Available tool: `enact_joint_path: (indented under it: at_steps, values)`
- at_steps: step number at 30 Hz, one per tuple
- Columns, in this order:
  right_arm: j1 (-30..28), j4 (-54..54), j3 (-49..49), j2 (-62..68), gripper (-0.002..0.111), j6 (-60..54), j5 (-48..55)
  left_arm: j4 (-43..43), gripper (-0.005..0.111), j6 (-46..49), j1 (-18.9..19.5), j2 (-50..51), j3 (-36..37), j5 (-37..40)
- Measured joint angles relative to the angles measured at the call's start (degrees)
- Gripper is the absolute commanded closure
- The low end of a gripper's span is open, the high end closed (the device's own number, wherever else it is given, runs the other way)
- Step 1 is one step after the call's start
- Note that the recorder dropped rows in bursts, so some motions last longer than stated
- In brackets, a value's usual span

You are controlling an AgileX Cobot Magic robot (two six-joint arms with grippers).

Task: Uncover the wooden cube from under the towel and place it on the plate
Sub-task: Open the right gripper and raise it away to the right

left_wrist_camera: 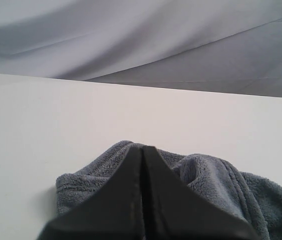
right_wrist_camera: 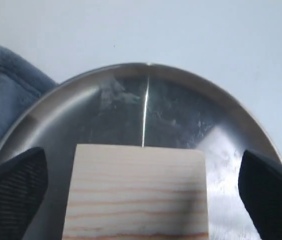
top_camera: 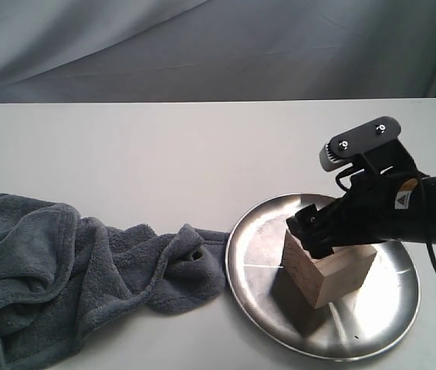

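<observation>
**Wooden cube on the plate, right jaws spread around it**

Wooden cube [top_camera: 329,270] is where we find the task's thing: it sits on the round steel plate [top_camera: 391,327], about in the plate's middle, uncovered, with one corner turned to the near side. We see pale grain lines on its faces and its dark reflection in the metal beneath.

The right gripper [right_wrist_camera: 141,172] hangs over the cube, reaching in from the right. Its jaws are spread wide. In the right wrist view we see one black finger [right_wrist_camera: 13,190] on each side of the block, with a strip of plate showing between each finger and the wood, so nothing is grasped.

The grey towel [top_camera: 63,262] lies crumpled on the white table [top_camera: 163,154], at the near left. Its right end runs up to the plate's left rim, and we cannot tell whether it touches.

The left gripper [left_wrist_camera: 142,150] appears only in its own wrist view. Its jaws are clenched together along a single seam, and the fleecy towel lies just beyond and below their tips. A grey cloth backdrop [top_camera: 202,46] hangs behind the table's far edge.
</observation>
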Motion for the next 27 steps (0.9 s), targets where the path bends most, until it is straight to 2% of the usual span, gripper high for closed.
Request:
enact_joint_path:
  at_steps: [8, 15, 22, 27]
  values:
    - [-1.3, 0.3, -2.7, -1.2, 0.052, 4.7, -0.1, 0.0, 0.107, 0.0, 0.0, 0.0, 0.0, 0.0]
    - [-7.4, 0.4, -10.4, -1.2, 0.072, 6.1, 6.7, 0.0, 0.107, 0.0, 0.0, 0.0, 0.0, 0.0]
    - [-13.5, 0.4, -11.6, -0.7, 0.108, 6.1, 10.0, 0.0, 0.107, 0.0, 0.0, 0.0, 0.0, 0.0]
    - [-18.6, 0.4, -13.8, 3.7, 0.108, 6.1, 15.7, 0.0, 0.107, 0.0, 0.0, 0.0, 0.0, 0.0]
